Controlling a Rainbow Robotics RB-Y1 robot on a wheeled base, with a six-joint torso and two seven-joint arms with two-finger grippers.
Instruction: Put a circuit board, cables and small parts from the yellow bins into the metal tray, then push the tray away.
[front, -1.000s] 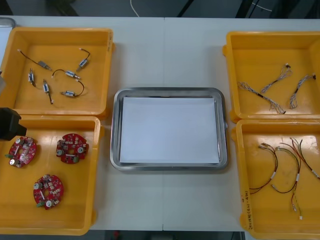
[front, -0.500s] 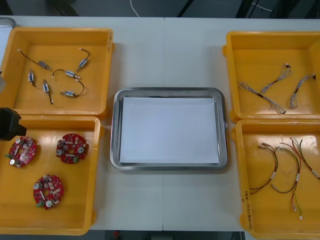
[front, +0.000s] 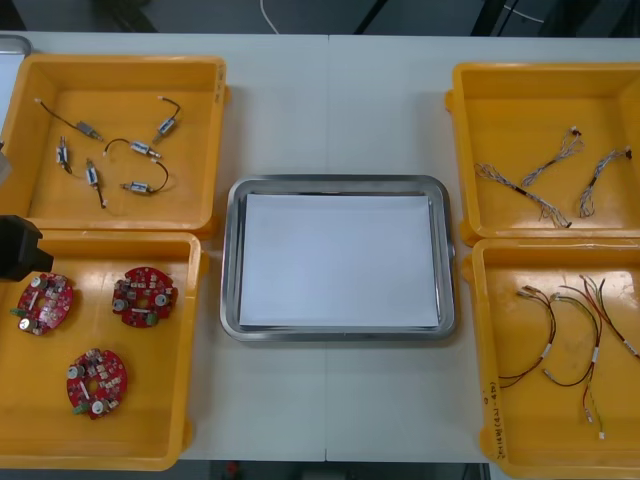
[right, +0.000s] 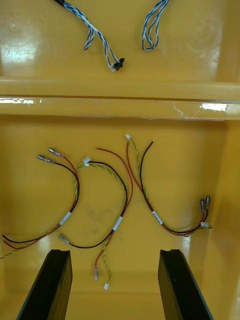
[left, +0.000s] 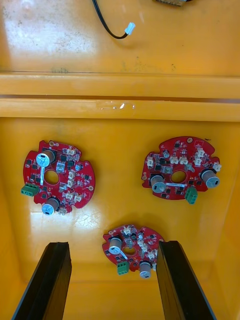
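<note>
Three round red circuit boards (front: 143, 296) lie in the near left yellow bin (front: 180, 350). In the left wrist view my left gripper (left: 113, 245) hangs open above them, its fingers either side of the nearest board (left: 131, 248). A black part of my left arm (front: 18, 247) shows at the table's left edge. My right gripper (right: 114, 252) is open over the near right bin (front: 480, 350), above red, yellow and black cables (right: 100, 210). The metal tray (front: 232, 260), white inside, sits between the bins with nothing in it.
The far left bin (front: 215, 130) holds several small metal parts (front: 110, 150) on black cables. Twisted blue and white cables (front: 540, 180) lie in the far right bin (front: 460, 150). Bare table runs beyond the tray and in front of it.
</note>
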